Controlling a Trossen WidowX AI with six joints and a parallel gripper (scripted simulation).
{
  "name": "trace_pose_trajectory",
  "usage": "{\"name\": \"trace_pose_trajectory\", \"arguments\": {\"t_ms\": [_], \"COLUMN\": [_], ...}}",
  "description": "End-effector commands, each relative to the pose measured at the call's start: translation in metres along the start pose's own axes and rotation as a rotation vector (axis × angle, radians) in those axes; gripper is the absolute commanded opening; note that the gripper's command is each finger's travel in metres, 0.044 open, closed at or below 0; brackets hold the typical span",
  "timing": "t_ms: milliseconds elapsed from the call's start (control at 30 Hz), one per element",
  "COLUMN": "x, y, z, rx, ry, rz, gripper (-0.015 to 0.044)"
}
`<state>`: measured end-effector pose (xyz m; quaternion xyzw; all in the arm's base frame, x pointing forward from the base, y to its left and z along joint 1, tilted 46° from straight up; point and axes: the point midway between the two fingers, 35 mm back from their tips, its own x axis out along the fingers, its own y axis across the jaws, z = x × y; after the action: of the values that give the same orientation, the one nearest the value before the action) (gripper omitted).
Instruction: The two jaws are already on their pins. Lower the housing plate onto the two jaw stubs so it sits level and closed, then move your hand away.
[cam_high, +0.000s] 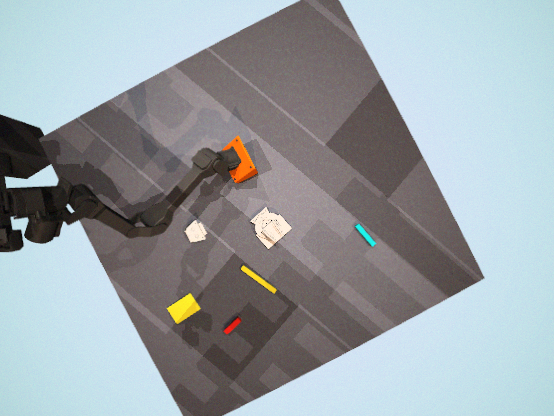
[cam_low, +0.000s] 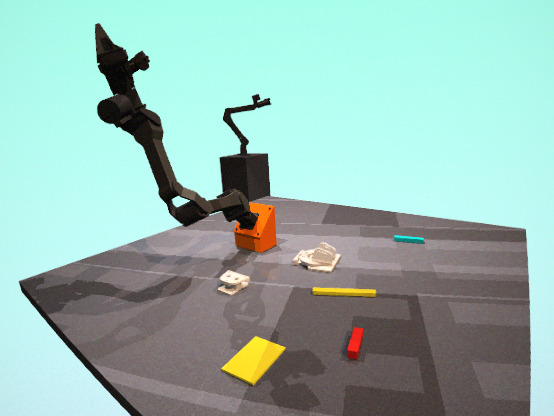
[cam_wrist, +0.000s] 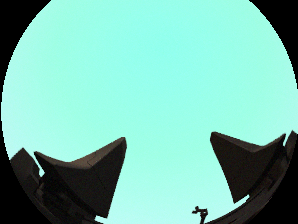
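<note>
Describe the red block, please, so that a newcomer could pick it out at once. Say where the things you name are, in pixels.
On the dark patterned table top (cam_high: 425, 220) (cam_low: 165, 320), find the flat yellow wedge (cam_high: 183, 308) (cam_low: 254, 360) and the long thin yellow bar (cam_high: 258, 279) (cam_low: 344, 292). Near both lies a small, short block (cam_high: 232, 325) (cam_low: 355, 343); unlike those yellow neighbours, it is bright red.

In the exterior view, an arm rises from its mount on a table, a pedestal behind. A bracket lies before the mount, an assembly right. Before the assembly lies a bar; nearer, a wedge left of a block.
</note>
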<state>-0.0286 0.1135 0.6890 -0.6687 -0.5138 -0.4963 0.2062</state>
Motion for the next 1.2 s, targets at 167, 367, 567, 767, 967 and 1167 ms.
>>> {"name": "trace_pose_trajectory", "arguments": {"t_ms": [167, 367, 567, 767, 967, 1167], "x": [0.001, 0.0, -0.005, -0.012, -0.023, -0.036], "y": [-0.008, -0.017, -0.019, -0.014, -0.005, 0.01], "z": [0.018, 0.052, 0.086, 0.12, 0.154, 0.181], "rx": [-0.096, -0.256, -0.412, -0.562, -0.704, -0.817], "ry": [-0.064, -0.177, -0.292, -0.412, -0.539, -0.65], "rz": [-0.017, -0.043, -0.064, -0.083, -0.1, -0.112], "gripper": [0.044, 0.044, 0.044, 0.044, 0.044, 0.044]}}
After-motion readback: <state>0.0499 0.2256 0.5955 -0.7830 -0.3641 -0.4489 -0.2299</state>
